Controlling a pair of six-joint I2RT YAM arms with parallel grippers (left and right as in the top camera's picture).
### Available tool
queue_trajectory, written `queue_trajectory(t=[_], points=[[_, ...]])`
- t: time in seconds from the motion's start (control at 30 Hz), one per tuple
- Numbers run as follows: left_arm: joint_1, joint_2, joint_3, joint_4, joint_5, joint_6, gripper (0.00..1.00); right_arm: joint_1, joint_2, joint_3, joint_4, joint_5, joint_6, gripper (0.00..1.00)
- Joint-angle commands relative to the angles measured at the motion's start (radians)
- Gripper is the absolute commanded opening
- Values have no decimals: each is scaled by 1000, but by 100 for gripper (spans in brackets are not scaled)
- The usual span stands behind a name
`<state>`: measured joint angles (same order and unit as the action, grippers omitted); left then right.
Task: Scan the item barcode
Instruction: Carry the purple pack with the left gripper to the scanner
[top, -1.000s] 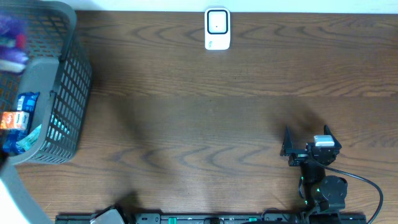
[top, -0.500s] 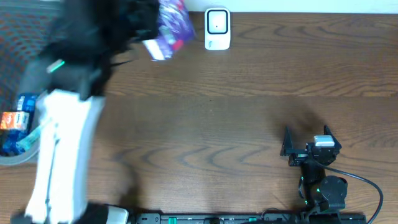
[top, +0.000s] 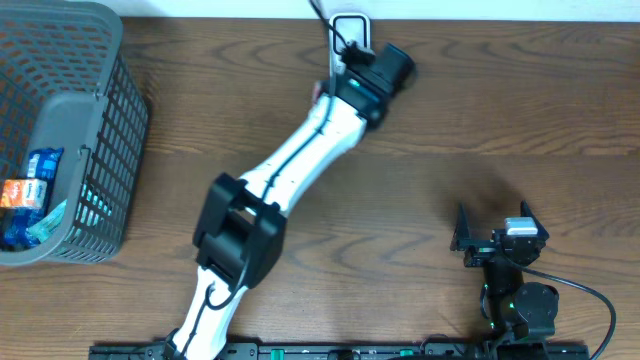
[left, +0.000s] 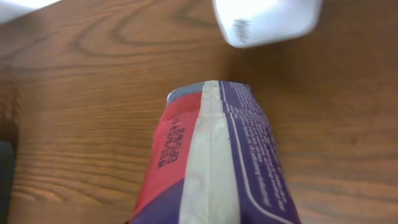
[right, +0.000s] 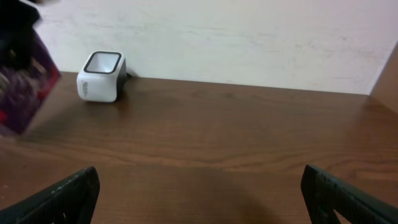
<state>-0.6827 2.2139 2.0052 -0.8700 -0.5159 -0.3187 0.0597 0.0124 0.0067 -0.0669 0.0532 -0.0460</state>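
The left arm (top: 290, 165) is stretched across the wooden table (top: 480, 120) towards its far edge, and the left gripper (top: 375, 75) is seen above the white barcode scanner (right: 101, 76), part of which is hidden by it from overhead. A purple and red snack packet (left: 217, 162) is pinched by this gripper. The fingers themselves are covered by the packet in the left wrist view, but the packet is seen projecting forward from them, clear of the tabletop. A pale seam is seen along the packet's upper side, with a red panel of dark print to its left and a purple panel of fine white print to its right. Whether a barcode lies among that print cannot be told. The packet's far end is held just short of the scanner, with a strip of bare wood between them. In the right wrist view the packet is seen tilted at the left edge, beside the scanner and nearer the camera.

The right gripper (right: 199, 183) is parked low at the near right of the table, its jaws spread wide, and nothing is held between them.

A grey mesh basket (top: 112, 150) is placed at the far left, well apart from the scanner, and blue and orange packs (top: 30, 190) are seen inside it.
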Motion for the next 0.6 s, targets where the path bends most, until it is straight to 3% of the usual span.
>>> queue_trajectory(t=[0.0, 0.07, 0.13, 0.2, 0.27, 0.4, 0.57], points=[[-39, 1, 6, -2, -27, -46, 33, -8, -5, -2, -4, 1, -11, 99], [-55, -3, 6, 1, 58, -46, 34, -8, -5, -2, -4, 1, -11, 99], [-68, -12, 7, 5, 165, -45, 45, -8, -5, -2, -4, 1, -11, 99], [-71, -31, 7, 6, 241, -45, 61, -8, -5, -2, -4, 1, -11, 99], [-66, -70, 7, 8, 286, -45, 84, -8, -5, -2, -4, 1, -11, 99], [-50, -158, 7, 8, 288, -45, 82, -8, -5, -2, -4, 1, -11, 99], [6, -264, 7, -3, 296, -45, 64, -8, -5, -2, -4, 1, -11, 99]])
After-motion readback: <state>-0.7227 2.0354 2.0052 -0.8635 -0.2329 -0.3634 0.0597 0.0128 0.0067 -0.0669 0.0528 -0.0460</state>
